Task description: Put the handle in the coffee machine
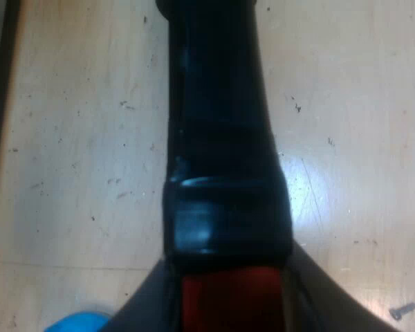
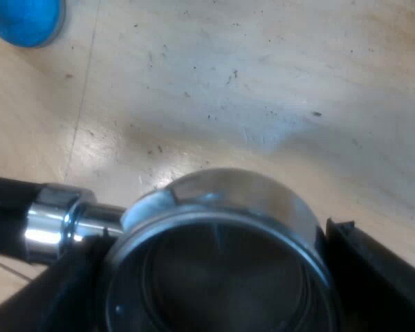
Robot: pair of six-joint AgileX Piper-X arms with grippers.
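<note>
The metal holder's round basket hangs just above the wooden table, and its chrome neck leads into the dark handle. My right gripper is shut on the basket, with a black finger against each side. In the left wrist view the dark handle stretches away over the table. Its red end sits between the fingers of my left gripper, which is shut on it.
A blue tamper stands on the light wooden table a short way beyond the holder's neck; the blue tamper also peeks out beside my left finger. A small screw lies on the wood near the handle's red end.
</note>
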